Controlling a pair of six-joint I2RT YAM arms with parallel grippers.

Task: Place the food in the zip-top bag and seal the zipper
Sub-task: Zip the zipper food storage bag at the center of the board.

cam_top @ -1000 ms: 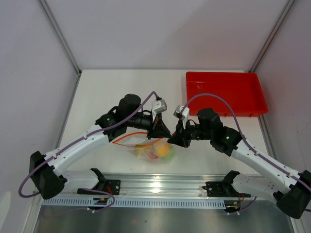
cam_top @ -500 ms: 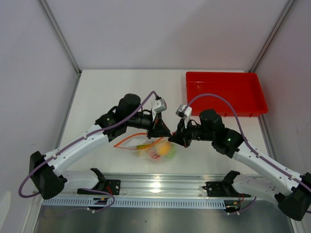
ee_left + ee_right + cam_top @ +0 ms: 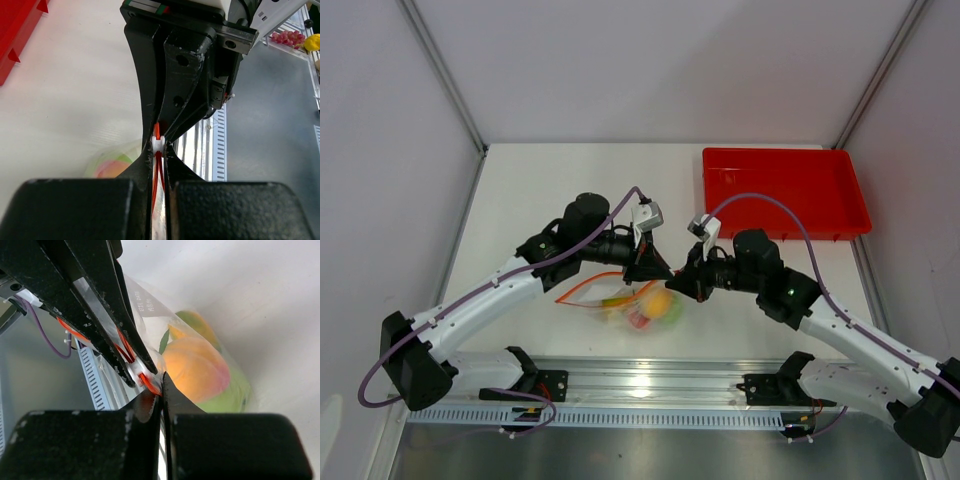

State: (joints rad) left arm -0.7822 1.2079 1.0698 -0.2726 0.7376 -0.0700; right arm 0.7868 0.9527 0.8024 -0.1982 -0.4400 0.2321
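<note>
The zip-top bag lies near the table's front with the food inside. An orange-yellow peach and a green fruit show through the clear plastic. The zipper runs as an orange-red strip along the bag's mouth. My left gripper is shut on the zipper's white slider. Facing it tip to tip, my right gripper is shut on the bag's corner, at the strip's end beside the slider. A red piece and a yellow piece of food show beside these fruits.
A red tray stands at the back right, away from both arms. A metal rail with the arm bases runs along the near edge, just in front of the bag.
My right gripper has closed the last bit onto the bag's corner, and its wrist has shifted slightly right. The left gripper keeps its hold on the zipper.
</note>
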